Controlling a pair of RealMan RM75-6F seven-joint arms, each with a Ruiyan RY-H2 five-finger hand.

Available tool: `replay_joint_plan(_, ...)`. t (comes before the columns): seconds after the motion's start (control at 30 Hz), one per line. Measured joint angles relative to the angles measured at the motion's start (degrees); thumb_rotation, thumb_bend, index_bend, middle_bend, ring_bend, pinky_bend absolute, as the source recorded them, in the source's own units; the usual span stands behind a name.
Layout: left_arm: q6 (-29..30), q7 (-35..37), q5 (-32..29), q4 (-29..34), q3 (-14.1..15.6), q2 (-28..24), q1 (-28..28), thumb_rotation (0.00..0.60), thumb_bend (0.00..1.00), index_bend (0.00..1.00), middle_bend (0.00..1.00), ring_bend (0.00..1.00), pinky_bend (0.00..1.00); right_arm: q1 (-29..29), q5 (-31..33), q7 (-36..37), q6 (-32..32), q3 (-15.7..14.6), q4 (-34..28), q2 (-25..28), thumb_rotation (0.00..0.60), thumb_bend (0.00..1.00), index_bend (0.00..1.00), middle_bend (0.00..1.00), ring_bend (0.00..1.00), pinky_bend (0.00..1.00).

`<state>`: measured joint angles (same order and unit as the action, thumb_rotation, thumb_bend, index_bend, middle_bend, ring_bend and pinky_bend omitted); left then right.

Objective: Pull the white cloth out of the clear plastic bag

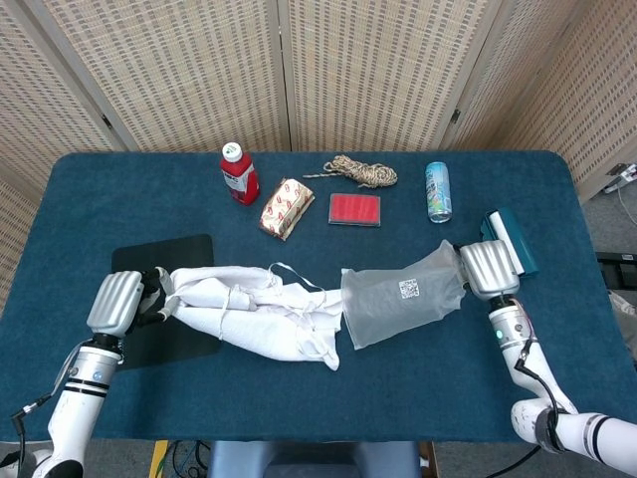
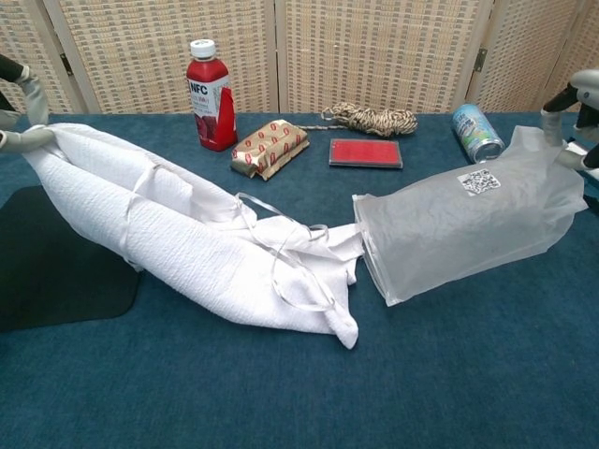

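Note:
The white cloth point(image 1: 249, 312) point(image 2: 197, 245) lies bunched across the blue table, wholly outside the clear plastic bag point(image 1: 398, 297) point(image 2: 463, 226). Its right end with loose straps rests just left of the bag's open mouth. My left hand point(image 1: 119, 301) point(image 2: 21, 103) grips the cloth's left end, above the black mat. My right hand point(image 1: 482, 268) point(image 2: 571, 117) holds the bag's closed far corner at the right. The bag looks puffed and empty, with a small printed label on top.
A black mat point(image 1: 164, 299) lies at the front left. Along the back stand a red bottle point(image 1: 238, 173), a wrapped package point(image 1: 286, 207), a coiled rope point(image 1: 362, 171), a red flat box point(image 1: 354, 209) and a can point(image 1: 438, 191). A teal object point(image 1: 513, 239) lies by my right hand.

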<state>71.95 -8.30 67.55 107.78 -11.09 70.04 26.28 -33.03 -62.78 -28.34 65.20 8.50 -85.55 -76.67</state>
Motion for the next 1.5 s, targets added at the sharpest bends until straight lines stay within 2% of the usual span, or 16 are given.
replay_joint_plan(0.07, 0.06, -0.46, 1.04, 0.01, 0.36, -0.24, -0.04, 0.600, 0.34, 0.30, 1.00, 0.91, 1.00, 0.32, -1.15, 0.73, 0.58, -0.08, -0.57, 0.35, 0.600, 0.01, 0.24, 0.70, 0.75, 0.92)
replay_joint_plan(0.13, 0.23, -1.46, 1.51, 0.12, 0.60, -0.48, -0.05, 0.600, 0.20, 0.16, 0.95, 0.83, 1.00, 0.64, -2.24, 1.52, 1.05, -0.19, -1.32, 0.85, 0.600, 0.00, 0.11, 0.54, 0.60, 0.84)
replay_joint_plan(0.17, 0.44, -2.41, 1.92, 0.25, 0.76, -0.64, -0.07, 0.600, 0.13, 0.10, 0.87, 0.79, 1.00, 0.88, -2.96, 2.01, 1.36, -0.28, -1.93, 1.29, 0.600, 0.00, 0.06, 0.46, 0.53, 0.79)
replay_joint_plan(0.2, 0.64, -3.23, 2.19, 0.41, 0.89, -0.76, -0.09, 0.600, 0.07, 0.05, 0.75, 0.74, 0.99, 1.06, -3.46, 2.30, 1.60, -0.35, -2.42, 1.63, 0.600, 0.00, 0.02, 0.39, 0.46, 0.75)
replay_joint_plan(0.27, 1.06, -5.26, 2.60, 0.96, 1.12, -1.09, -0.12, 0.600, 0.03, 0.01, 0.57, 0.66, 0.94, 1.48, -4.53, 2.75, 2.19, -0.53, -3.61, 2.47, 0.600, 0.00, 0.00, 0.29, 0.36, 0.66)
replay_joint_plan(0.33, 1.25, -6.97, 2.62, 1.67, 1.26, -1.50, -0.11, 0.600, 0.01, 0.00, 0.30, 0.48, 0.82, 1.86, -5.47, 2.99, 2.76, -0.72, -4.62, 3.15, 0.600, 0.00, 0.00, 0.22, 0.29, 0.60)
replay_joint_plan(0.37, 1.28, -8.07, 2.46, 2.18, 1.33, -1.83, -0.08, 0.600, 0.00, 0.00, 0.23, 0.42, 0.76, 2.13, -6.10, 3.10, 3.17, -0.85, -5.31, 3.61, 0.600, 0.00, 0.00, 0.18, 0.25, 0.56)
replay_joint_plan(0.43, 1.20, -9.67, 1.96, 3.04, 1.44, -2.46, -0.02, 0.600, 0.00, 0.00, 0.07, 0.27, 0.58, 2.56, -6.92, 3.13, 3.84, -1.06, -6.36, 4.30, 0.600, 0.00, 0.00, 0.14, 0.20, 0.52)
replay_joint_plan(0.47, 1.08, -10.68, 1.50, 3.66, 1.51, -3.01, 0.03, 0.600, 0.00, 0.00, 0.04, 0.23, 0.53, 2.88, -7.42, 3.13, 4.33, -1.19, -7.11, 4.81, 0.600, 0.00, 0.00, 0.12, 0.18, 0.49)
replay_joint_plan(0.5, 0.99, -11.40, 1.10, 4.12, 1.55, -3.48, 0.06, 0.600, 0.00, 0.00, 0.02, 0.20, 0.48, 3.16, -7.81, 3.10, 4.77, -1.28, -7.70, 5.25, 0.600, 0.00, 0.00, 0.11, 0.16, 0.46)
replay_joint_plan(0.6, 0.87, -13.53, 0.05, 5.44, 1.71, -5.22, 0.07, 0.600, 0.00, 0.03, 0.01, 0.18, 0.44, 4.29, -9.02, 2.98, 6.59, -1.51, -9.63, 7.05, 0.600, 0.00, 0.00, 0.09, 0.13, 0.42)
replay_joint_plan(0.8, 1.51, -14.49, -0.35, 6.77, 2.15, -8.23, -0.75, 0.600, 0.00, 0.09, 0.02, 0.18, 0.44, 7.44, -11.33, 3.49, 10.73, -1.91, -12.86, 11.36, 0.600, 0.00, 0.00, 0.10, 0.13, 0.39)
replay_joint_plan(0.93, 2.52, -13.92, 0.73, 6.63, 2.34, -9.05, -1.49, 0.600, 0.00, 0.11, 0.04, 0.18, 0.44, 9.55, -13.10, 4.37, 13.18, -2.34, -14.59, 13.62, 0.600, 0.00, 0.01, 0.15, 0.13, 0.39)
replay_joint_plan(1.13, 4.33, -13.30, 4.03, 5.88, 3.26, -11.11, -3.08, 0.600, 0.00, 0.13, 0.07, 0.18, 0.44, 12.79, -14.98, 4.31, 15.72, -3.77, -17.70, 16.32, 0.600, 0.00, 0.10, 0.22, 0.15, 0.39)
replay_joint_plan(1.5, 9.74, -13.03, 7.34, 7.09, 7.75, -17.29, -10.33, 0.600, 0.00, 0.13, 0.07, 0.18, 0.44, 21.20, -19.23, 3.82, 23.56, -7.85, -19.66, 17.90, 0.600, 0.00, 0.18, 0.25, 0.18, 0.39)
